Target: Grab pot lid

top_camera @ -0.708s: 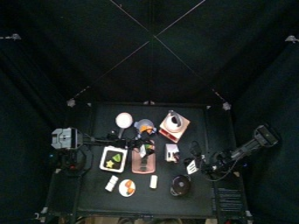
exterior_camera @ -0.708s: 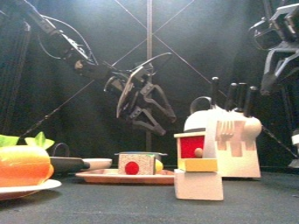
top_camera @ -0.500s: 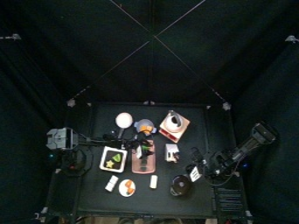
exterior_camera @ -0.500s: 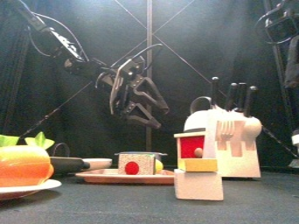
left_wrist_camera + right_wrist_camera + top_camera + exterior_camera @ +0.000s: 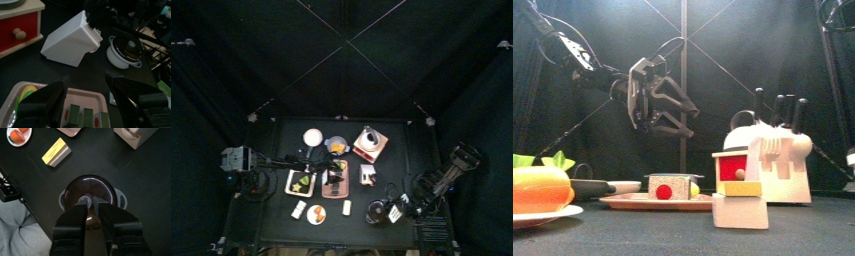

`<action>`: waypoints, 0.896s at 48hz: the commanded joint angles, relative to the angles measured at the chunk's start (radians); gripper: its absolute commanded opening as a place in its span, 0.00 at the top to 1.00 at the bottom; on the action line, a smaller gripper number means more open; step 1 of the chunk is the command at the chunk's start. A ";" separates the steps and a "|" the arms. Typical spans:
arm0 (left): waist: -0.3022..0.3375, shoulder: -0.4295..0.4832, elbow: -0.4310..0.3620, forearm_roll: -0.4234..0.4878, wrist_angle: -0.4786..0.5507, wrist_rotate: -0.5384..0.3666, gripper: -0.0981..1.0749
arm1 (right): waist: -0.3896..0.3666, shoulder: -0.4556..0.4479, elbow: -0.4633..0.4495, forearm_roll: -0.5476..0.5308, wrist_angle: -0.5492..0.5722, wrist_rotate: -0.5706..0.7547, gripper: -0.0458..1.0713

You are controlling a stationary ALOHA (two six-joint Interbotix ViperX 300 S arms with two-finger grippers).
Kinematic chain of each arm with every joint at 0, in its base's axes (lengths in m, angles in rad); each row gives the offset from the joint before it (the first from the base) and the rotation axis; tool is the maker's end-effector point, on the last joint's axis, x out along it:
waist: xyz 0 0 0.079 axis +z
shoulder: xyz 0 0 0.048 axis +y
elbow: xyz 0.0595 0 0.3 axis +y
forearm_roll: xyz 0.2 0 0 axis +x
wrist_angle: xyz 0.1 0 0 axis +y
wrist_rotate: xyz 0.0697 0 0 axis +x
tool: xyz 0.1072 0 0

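The pot lid [image 5: 90, 193] is round, dark and shiny, with a small knob at its centre. It sits on a grey-rimmed pot at the table's front right [image 5: 378, 211]. My right gripper [image 5: 91, 209] hangs straight over the lid, its tips just short of the knob, with a narrow gap between the jaws and nothing in them. In the top view it [image 5: 396, 206] is beside the pot. My left gripper [image 5: 87, 95] is open and empty above the tray [image 5: 83, 95], raised over the table's left middle [image 5: 653, 95]. The pot also shows in the left wrist view [image 5: 127, 50].
A white knife block [image 5: 774, 160] and a red and white box [image 5: 740, 172] stand at the right. A plate with an orange and greens [image 5: 540, 190] is front left. A white disc [image 5: 311, 135] and a grey-blue bowl [image 5: 334, 144] lie at the back. A yellow block [image 5: 55, 152] lies near the pot.
My right arm has swung toward the table's front right, over the pot, and almost left the front view. My left gripper has moved up and to the left.
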 commanded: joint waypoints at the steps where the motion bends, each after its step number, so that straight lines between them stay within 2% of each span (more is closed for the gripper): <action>1: 0.000 -0.032 -0.003 0.002 -0.020 0.002 0.12 | 0.005 0.023 -0.026 -0.005 0.003 0.000 0.35; 13: -0.002 -0.038 0.015 0.000 -0.046 0.000 0.12 | 0.011 0.084 -0.034 -0.018 -0.009 -0.002 0.20; 43: 0.009 -0.040 0.044 -0.014 -0.057 0.000 0.12 | -0.006 0.222 -0.069 -0.052 -0.052 -0.002 0.20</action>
